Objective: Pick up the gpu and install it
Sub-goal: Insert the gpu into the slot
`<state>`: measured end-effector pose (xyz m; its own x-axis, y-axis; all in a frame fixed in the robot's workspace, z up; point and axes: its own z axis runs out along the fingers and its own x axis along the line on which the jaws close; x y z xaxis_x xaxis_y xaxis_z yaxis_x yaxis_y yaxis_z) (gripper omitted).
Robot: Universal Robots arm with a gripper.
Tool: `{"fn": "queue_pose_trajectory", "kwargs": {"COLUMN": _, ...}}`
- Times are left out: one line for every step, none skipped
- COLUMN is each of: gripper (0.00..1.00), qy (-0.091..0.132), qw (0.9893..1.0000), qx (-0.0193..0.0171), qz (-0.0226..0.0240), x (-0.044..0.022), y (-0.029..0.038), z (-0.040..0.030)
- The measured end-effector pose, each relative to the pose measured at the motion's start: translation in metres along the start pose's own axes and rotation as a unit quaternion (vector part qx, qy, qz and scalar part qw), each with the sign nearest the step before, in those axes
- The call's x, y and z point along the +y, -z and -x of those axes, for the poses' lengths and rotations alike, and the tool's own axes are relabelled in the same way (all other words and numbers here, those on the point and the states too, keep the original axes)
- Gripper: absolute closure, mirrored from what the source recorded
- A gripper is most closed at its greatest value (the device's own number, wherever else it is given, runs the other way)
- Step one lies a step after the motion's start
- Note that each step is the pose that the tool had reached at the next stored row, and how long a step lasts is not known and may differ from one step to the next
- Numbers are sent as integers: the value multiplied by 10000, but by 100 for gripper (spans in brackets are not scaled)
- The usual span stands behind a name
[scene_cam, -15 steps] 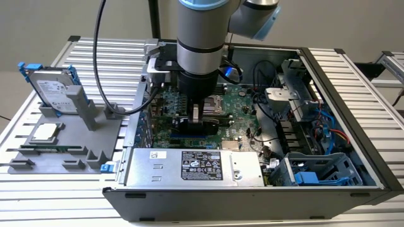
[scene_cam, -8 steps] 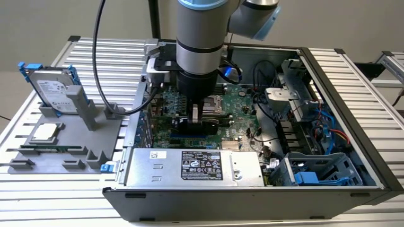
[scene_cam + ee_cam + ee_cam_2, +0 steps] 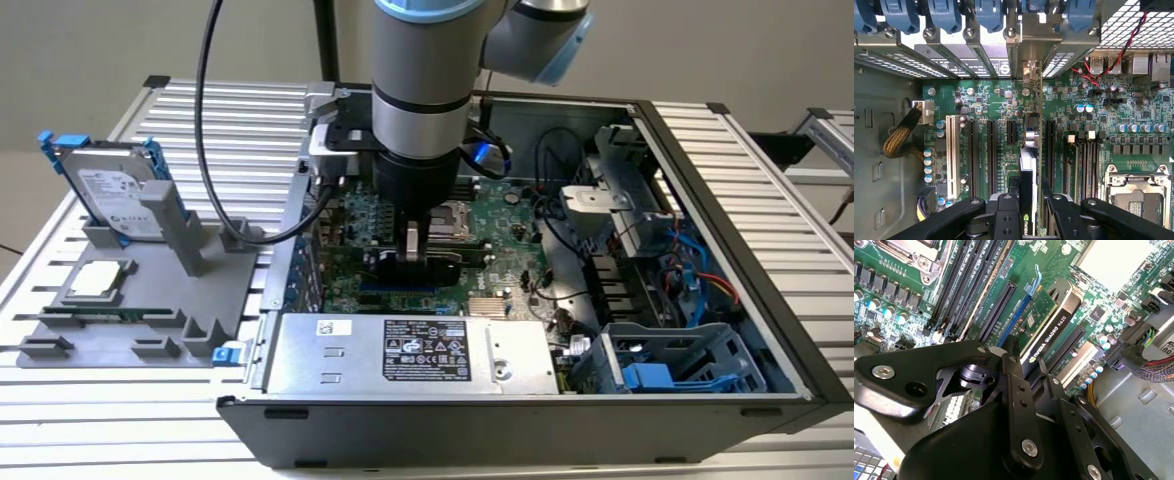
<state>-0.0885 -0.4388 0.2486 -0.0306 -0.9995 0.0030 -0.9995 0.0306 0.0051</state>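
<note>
Your gripper is clamped on the gpu, holding it edge-down over the motherboard so it meets a slot squarely; it appears not fully seated

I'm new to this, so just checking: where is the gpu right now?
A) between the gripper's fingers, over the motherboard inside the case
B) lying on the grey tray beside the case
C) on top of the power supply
A: in both wrist views the gpu stands on edge between the fingers of the gripper, above the motherboard.
</note>
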Motion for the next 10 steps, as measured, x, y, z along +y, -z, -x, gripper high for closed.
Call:
{"fn": "queue_pose_trajectory", "kwargs": {"gripper": 100, "qy": 0, "qw": 10000, "qx": 0, "qz": 0, "x": 0, "y": 0, "z": 0}}
{"fn": "queue_pose_trajectory", "kwargs": {"gripper": 100, "qy": 0, "qw": 10000, "qx": 0, "qz": 0, "x": 0, "y": 0, "z": 0}}
{"fn": "queue_pose_trajectory", "kwargs": {"gripper": 100, "qy": 0, "qw": 10000, "qx": 0, "qz": 0, "x": 0, "y": -1, "z": 0}}
{"fn": "queue_pose_trajectory", "kwargs": {"gripper": 100, "qy": 0, "qw": 10000, "qx": 0, "qz": 0, "x": 0, "y": -1, "z": 0}}
{"fn": "queue_pose_trajectory", "kwargs": {"gripper": 100, "qy": 0, "qw": 10000, "qx": 0, "qz": 0, "x": 0, "y": -1, "z": 0}}
{"fn": "queue_pose_trajectory", "kwargs": {"gripper": 100, "qy": 0, "qw": 10000, "qx": 0, "qz": 0, "x": 0, "y": -1, "z": 0}}
{"fn": "queue_pose_trajectory", "kwargs": {"gripper": 100, "qy": 0, "qw": 10000, "qx": -1, "qz": 0, "x": 0, "y": -2, "z": 0}}
{"fn": "queue_pose_trajectory", "kwargs": {"gripper": 100, "qy": 0, "qw": 10000, "qx": -1, "qz": 0, "x": 0, "y": -2, "z": 0}}
{"fn": "queue_pose_trajectory", "kwargs": {"gripper": 100, "qy": 0, "qw": 10000, "qx": -1, "qz": 0, "x": 0, "y": -2, "z": 0}}
{"fn": "queue_pose_trajectory", "kwargs": {"gripper": 100, "qy": 0, "qw": 10000, "qx": 0, "qz": 0, "x": 0, "y": -5, "z": 1}}
